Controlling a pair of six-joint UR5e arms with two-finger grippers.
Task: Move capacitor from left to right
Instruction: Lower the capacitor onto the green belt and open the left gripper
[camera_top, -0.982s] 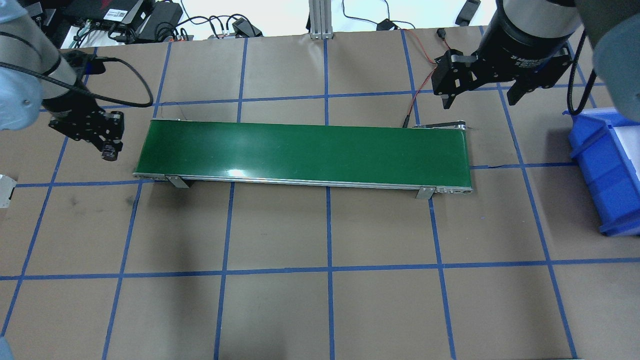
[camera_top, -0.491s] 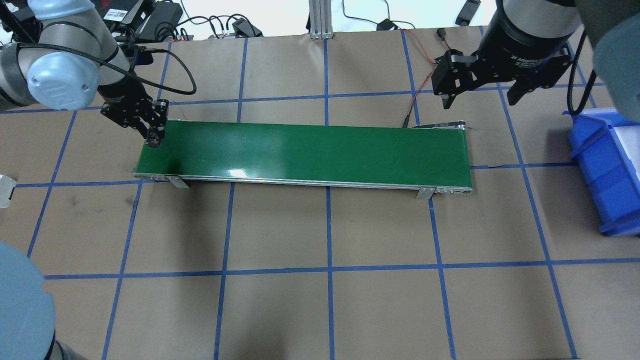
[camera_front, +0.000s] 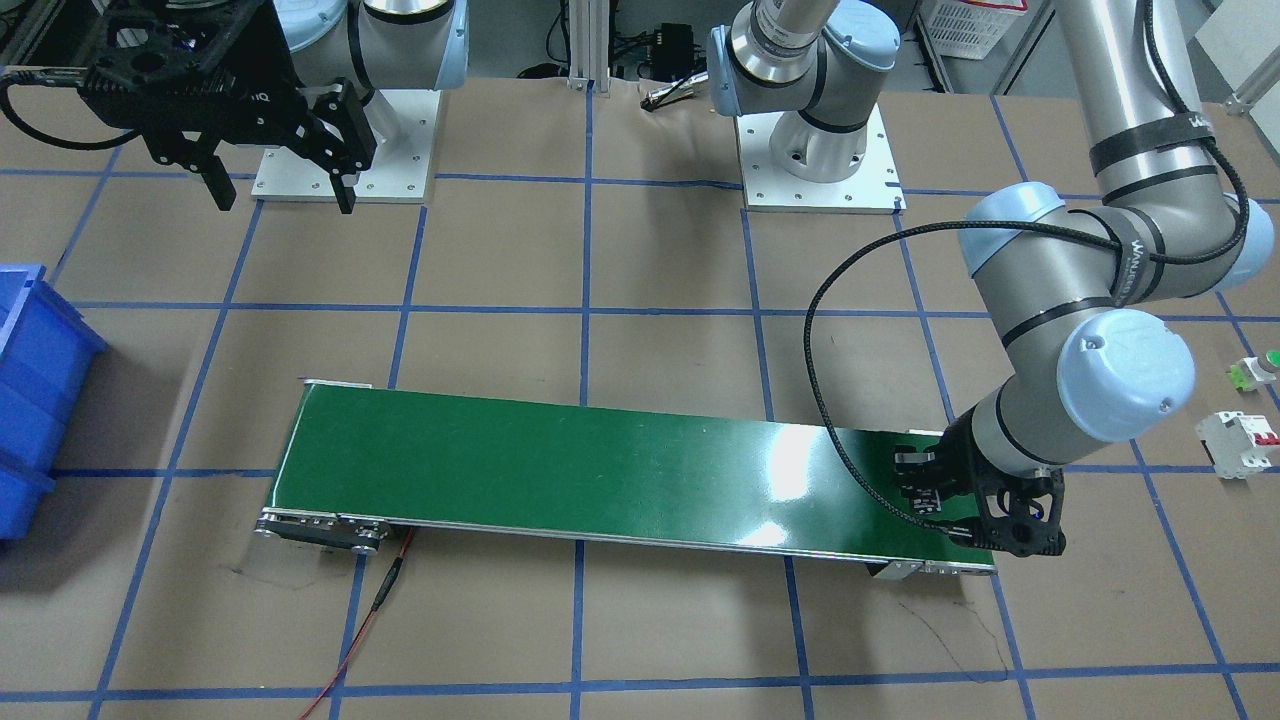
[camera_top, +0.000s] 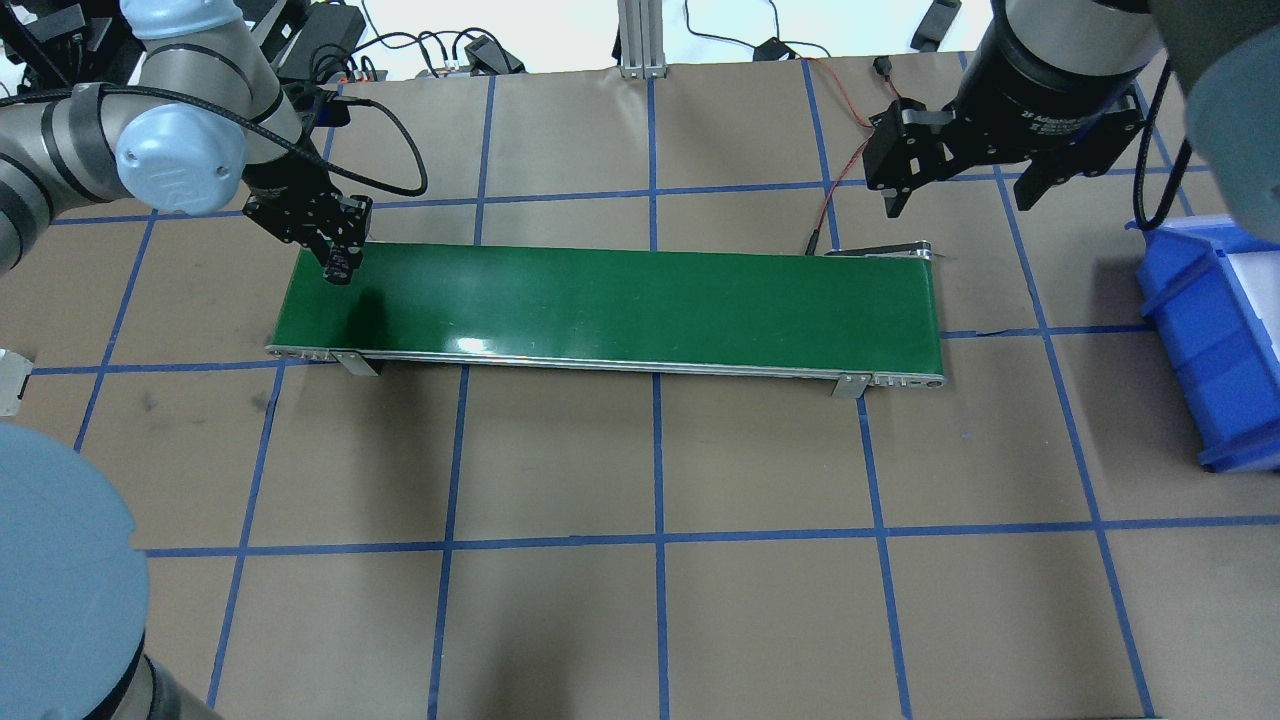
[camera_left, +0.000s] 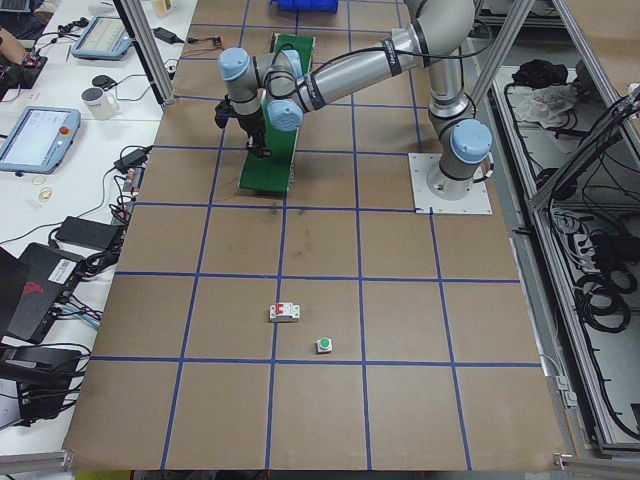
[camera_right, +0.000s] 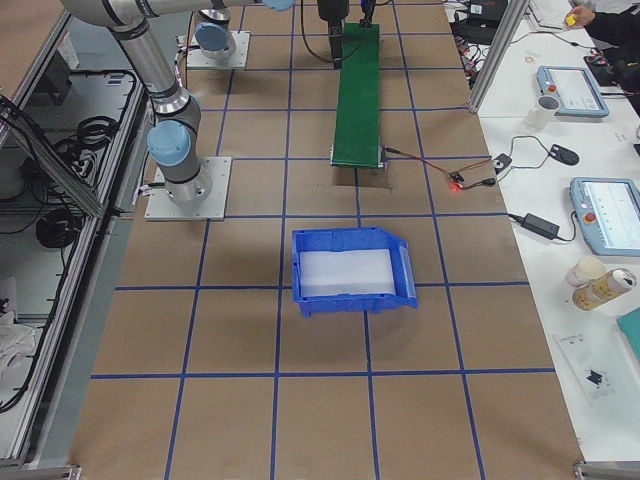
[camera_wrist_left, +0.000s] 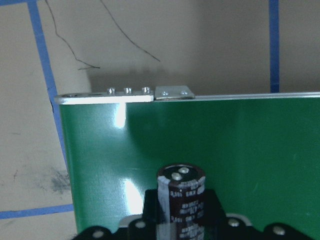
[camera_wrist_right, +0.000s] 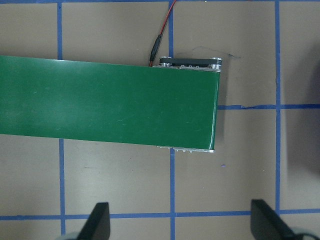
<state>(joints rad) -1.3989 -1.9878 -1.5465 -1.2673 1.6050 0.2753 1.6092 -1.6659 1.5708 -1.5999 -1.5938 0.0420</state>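
Left gripper (camera_top: 338, 266): jaws closed narrowly on the capacitor (camera_wrist_left: 181, 194), a black cylinder with pale print. It is held between the fingers with its two-terminal end pointed toward the wrist camera. The capacitor is positioned over the belt (camera_top: 640, 295), at the belt's end on the robot's left, near the edge away from the robot. Contact with the belt surface cannot be determined.

Right gripper (camera_top: 955, 190): jaws spread wide, nothing held. It is located above the table (camera_top: 650, 600), just beyond the belt's other end.

A blue bin (camera_top: 1200, 330) is seen past that same end. A circuit breaker (camera_front: 1238, 430) and a push button (camera_front: 1262, 368) are noted well off the belt's left end.
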